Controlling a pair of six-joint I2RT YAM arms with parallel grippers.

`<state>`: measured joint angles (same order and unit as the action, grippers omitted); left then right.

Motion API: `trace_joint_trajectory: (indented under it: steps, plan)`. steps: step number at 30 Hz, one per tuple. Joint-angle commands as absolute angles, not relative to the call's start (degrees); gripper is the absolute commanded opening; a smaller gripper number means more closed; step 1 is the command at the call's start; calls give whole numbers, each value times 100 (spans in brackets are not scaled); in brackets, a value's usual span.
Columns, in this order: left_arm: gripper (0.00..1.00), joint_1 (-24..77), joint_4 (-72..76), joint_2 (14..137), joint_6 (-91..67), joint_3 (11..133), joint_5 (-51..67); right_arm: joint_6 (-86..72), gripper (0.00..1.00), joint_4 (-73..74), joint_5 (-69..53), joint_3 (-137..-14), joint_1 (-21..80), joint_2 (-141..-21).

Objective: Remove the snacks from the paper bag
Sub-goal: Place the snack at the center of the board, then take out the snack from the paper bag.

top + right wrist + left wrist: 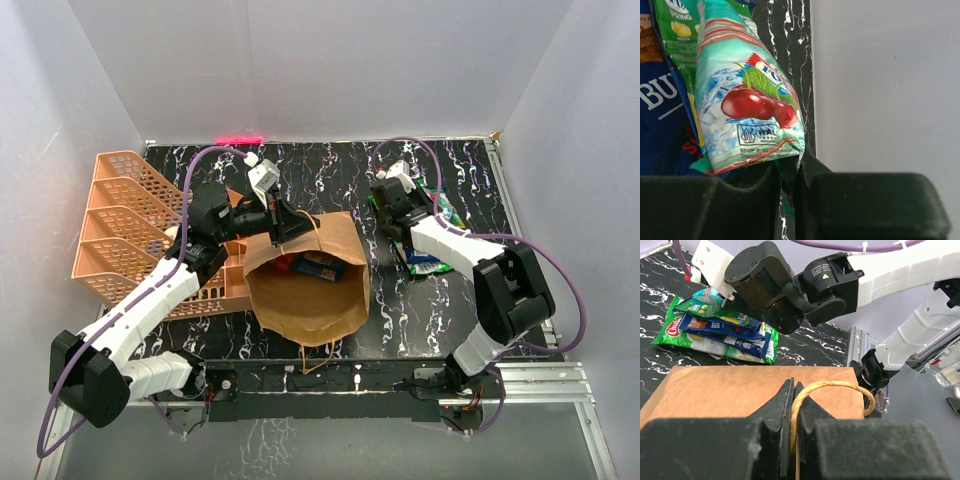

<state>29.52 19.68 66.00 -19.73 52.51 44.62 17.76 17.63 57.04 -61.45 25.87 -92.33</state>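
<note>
1. The paper bag (308,295) sits at centre frame with its mouth open and packets (312,265) inside; the orange tray (120,225) crowds its left, so free table (400,320) lies to the right
2. The pile of snacks (428,240) lies right of centre, near the table's right edge
3. The right gripper (787,167) pinches a mint-green packet (747,100) by its end beside that pile, probably to drop it there
4. The left gripper (793,387) has its fingers pressed together on the bag's handle (840,386), likely steadying the mouth

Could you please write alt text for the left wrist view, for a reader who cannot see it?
The left gripper is shut on the twisted handle of the brown bag. Beyond it, the right arm hangs over a pile of green and blue snacks on the black marbled table.
</note>
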Motion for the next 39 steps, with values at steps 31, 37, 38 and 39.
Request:
trace_joint_trajectory:
  steps: [31,37,38,39]
  plan:
    - [0,2953,2123,6680,-2003,5432,4474,-963,79,2343,-4204,-5566,2854,-4177]
    - [0,2950,2089,6699,-2002,5452,4478,-890,78,2028,-3894,-5800,3184,-4817]
    - [0,2957,2067,6700,-1989,5450,4456,-865,78,2024,-3734,-5890,3414,-4965]
    - [0,2953,2051,6702,-1975,5458,4444,-824,78,1955,-3513,-5955,3743,-5094]
